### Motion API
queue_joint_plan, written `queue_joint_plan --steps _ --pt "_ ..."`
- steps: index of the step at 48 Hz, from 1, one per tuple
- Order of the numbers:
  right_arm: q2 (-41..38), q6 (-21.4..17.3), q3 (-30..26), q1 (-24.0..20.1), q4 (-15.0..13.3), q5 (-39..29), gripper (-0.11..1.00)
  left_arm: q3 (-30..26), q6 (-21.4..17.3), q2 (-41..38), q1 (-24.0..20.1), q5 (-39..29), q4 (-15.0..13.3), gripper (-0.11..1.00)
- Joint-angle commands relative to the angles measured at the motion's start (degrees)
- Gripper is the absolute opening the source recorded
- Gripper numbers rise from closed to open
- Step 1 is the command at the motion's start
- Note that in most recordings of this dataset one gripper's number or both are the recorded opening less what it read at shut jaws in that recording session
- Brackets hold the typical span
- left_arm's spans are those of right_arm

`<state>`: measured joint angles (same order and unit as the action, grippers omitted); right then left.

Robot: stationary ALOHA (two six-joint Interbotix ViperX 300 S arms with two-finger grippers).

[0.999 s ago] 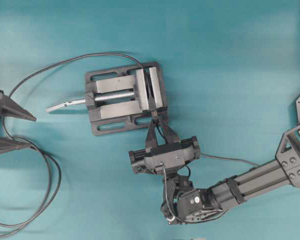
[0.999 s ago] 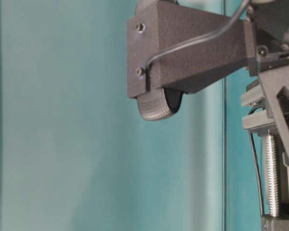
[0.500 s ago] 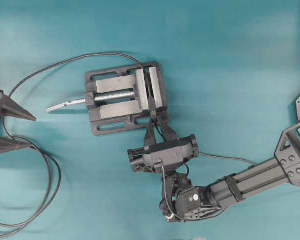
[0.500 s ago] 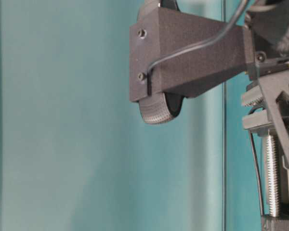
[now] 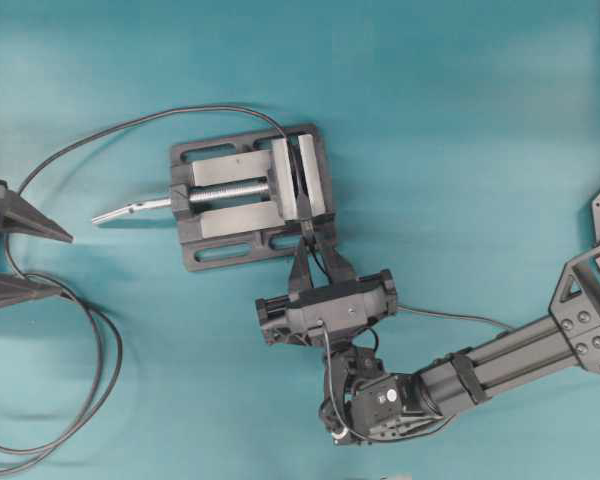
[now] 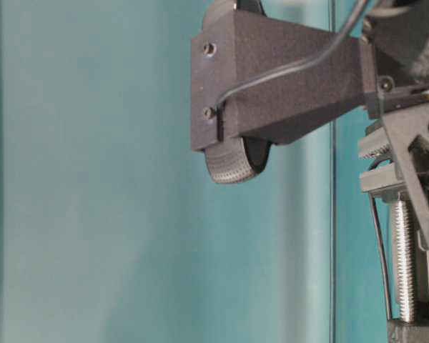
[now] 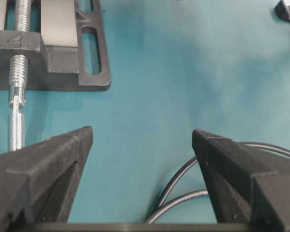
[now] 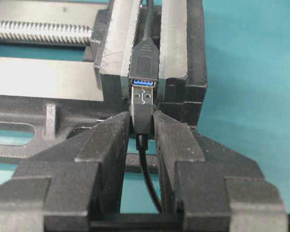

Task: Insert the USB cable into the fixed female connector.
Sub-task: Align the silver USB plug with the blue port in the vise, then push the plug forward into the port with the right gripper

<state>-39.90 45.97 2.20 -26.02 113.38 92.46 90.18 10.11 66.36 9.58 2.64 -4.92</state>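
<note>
The fixed female connector point(image 8: 145, 58) is a small black socket with a blue mouth, clamped between the jaws of the grey vise point(image 8: 111, 43). My right gripper point(image 8: 142, 121) is shut on the black plug of the USB cable point(image 8: 142, 116). The plug's metal tip point(image 8: 142, 95) lines up with the blue mouth and touches it, and most of the tip still shows. In the overhead view the right gripper point(image 5: 315, 243) sits at the vise's near edge, and the thin cable point(image 5: 450, 318) trails off to the right. My left gripper point(image 7: 142, 133) stands open and empty at the far left point(image 5: 65, 264).
The thicker black cable point(image 5: 100, 360) loops from the vise round the left gripper to the lower left, and passes under the left fingers point(image 7: 183, 181). The vise's silver screw handle point(image 5: 130, 210) points left toward the left gripper.
The right gripper and wrist have shifted very slightly by the vise, still shut on the plug. The left arm has not moved.
</note>
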Motion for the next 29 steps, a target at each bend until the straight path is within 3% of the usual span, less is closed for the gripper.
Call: queue_joint_plan --steps 1,29 --pt "1.67 0.09 -1.05 0.35 -0.18 0.70 0.19 -0.70 0.70 -0.44 0.18 0.44 0.26 0.99" --pt "1.85 0.26 -1.67 0.09 -0.26 0.88 0.19 -0.70 0.70 -0.44 0.18 0.44 0.26 0.99"
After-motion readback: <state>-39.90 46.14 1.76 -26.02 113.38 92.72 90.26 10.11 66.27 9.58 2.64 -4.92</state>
